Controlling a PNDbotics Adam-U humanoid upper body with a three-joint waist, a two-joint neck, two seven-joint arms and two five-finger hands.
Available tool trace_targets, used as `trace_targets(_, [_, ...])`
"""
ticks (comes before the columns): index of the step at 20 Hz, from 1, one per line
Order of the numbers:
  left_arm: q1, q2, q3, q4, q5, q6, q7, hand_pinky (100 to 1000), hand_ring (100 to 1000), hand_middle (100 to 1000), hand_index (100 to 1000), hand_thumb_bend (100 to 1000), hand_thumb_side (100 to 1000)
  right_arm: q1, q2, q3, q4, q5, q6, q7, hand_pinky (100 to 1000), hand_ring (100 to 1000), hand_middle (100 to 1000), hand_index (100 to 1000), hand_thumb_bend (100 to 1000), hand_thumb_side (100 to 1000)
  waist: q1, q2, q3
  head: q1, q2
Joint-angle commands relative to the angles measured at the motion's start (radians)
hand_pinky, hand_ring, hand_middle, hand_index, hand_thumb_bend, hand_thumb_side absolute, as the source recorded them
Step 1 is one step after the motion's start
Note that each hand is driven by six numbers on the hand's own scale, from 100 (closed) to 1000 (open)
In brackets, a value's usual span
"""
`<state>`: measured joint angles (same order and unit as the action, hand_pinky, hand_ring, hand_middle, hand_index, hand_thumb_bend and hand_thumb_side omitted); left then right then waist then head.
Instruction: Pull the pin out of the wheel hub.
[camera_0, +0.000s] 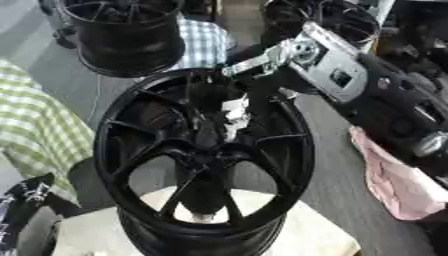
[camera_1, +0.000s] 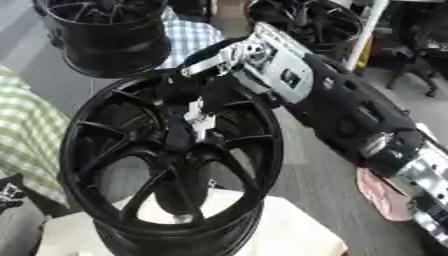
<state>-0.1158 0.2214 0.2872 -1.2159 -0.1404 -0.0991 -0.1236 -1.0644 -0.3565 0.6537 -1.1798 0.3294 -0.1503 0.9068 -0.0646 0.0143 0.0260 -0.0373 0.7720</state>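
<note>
A black spoked wheel hub stands tilted on a white stand in the middle of both views. My right arm, silver and black, comes in from the right edge, reaching up and to the left. Its hand reaches inside the rim to the hub's centre, dark against the dark spokes, with small silver parts showing. I cannot make out the pin itself; the hand and the black centre hide it. A dark shape with white marks at the lower left corner may be my left hand.
A second black wheel stands at the back left and a third at the back right. A green checked cloth lies to the left, a blue checked one behind, and a pink cloth to the right.
</note>
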Motion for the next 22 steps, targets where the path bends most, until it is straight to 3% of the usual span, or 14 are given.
trace_targets(1, [-0.013,0.021,-0.001,-0.019,-0.002,-0.002,-0.003,701,665,645,754,373,606,-0.013,-0.013,-0.011,0.017,0.026,-0.015,0.000,899,958,932,1000,214,543,0.005,-0.012,0.000,-0.001,-0.002])
trace_targets(14, [-0.013,0.020,-0.001,-0.019,-0.002,-0.002,-0.002,701,665,645,754,375,605,0.005,-0.005,-0.062,0.113,0.117,-0.065,0.000,903,956,906,992,226,540,0.007,-0.011,-0.001,-0.001,-0.002])
trace_targets(22, [-0.013,0.020,0.000,-0.020,-0.001,-0.002,-0.001,700,665,645,754,376,604,0.008,0.008,-0.106,0.167,0.133,-0.071,0.000,877,882,787,907,216,544,0.008,-0.010,-0.002,0.000,-0.002])
